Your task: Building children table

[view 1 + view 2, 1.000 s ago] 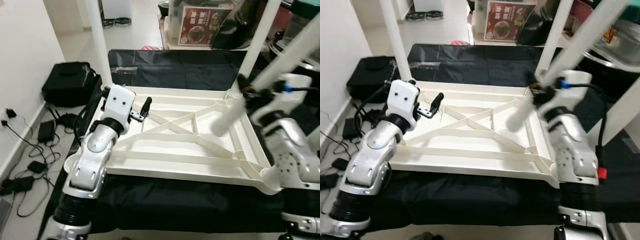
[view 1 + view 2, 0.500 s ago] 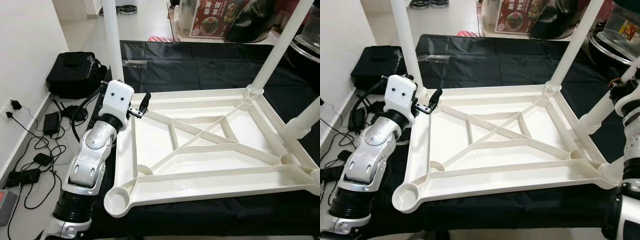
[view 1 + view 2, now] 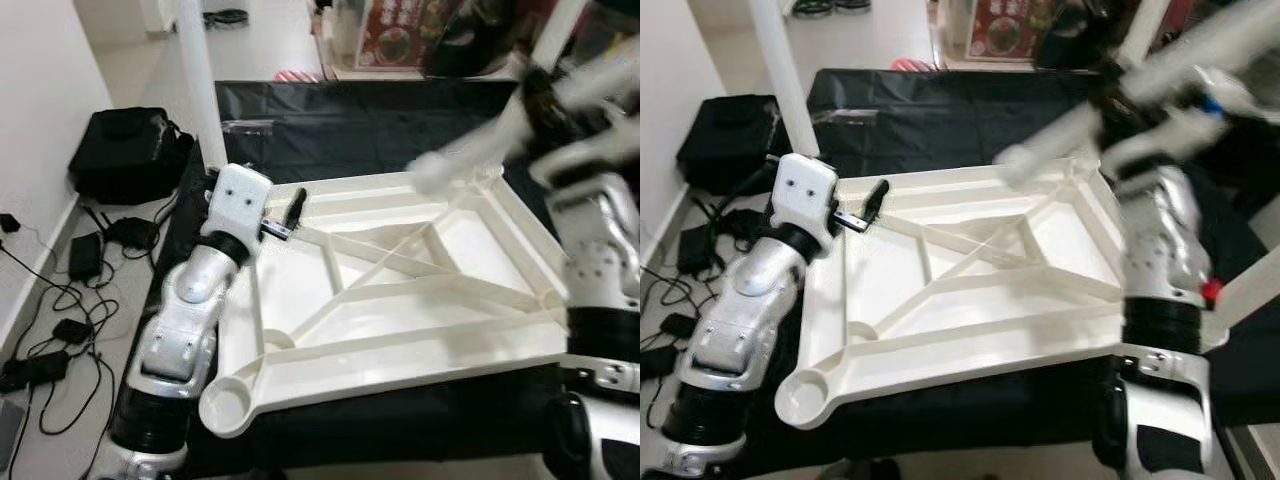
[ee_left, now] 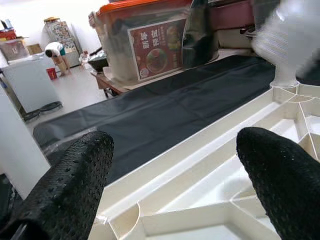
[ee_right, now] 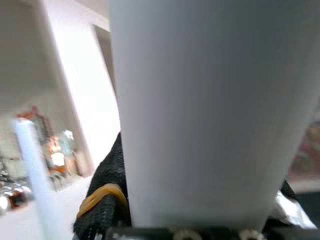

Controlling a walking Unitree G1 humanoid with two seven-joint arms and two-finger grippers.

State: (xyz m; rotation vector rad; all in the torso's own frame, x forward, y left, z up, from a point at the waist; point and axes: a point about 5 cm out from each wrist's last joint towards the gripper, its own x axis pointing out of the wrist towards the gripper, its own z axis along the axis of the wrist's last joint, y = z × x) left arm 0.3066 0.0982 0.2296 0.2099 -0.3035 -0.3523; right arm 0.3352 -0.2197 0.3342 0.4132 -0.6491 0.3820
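Observation:
The white children's table top lies upside down on a black cloth. One white leg stands in its far left corner socket. The near left socket holds nothing. My left gripper hovers just above the far left rim, open, with the rim visible between its fingers. My right gripper is raised over the far right corner, shut on a second white leg. That leg is blurred and slants down toward the middle of the top. It shows close up in the right wrist view.
A black bag and chargers with cables lie on the floor by the left wall. A storage box with a red poster stands behind the cloth. A person bends over far back in the room.
My right arm has lifted the held leg higher over the far right corner. The camera has shifted. The left gripper holds its place.

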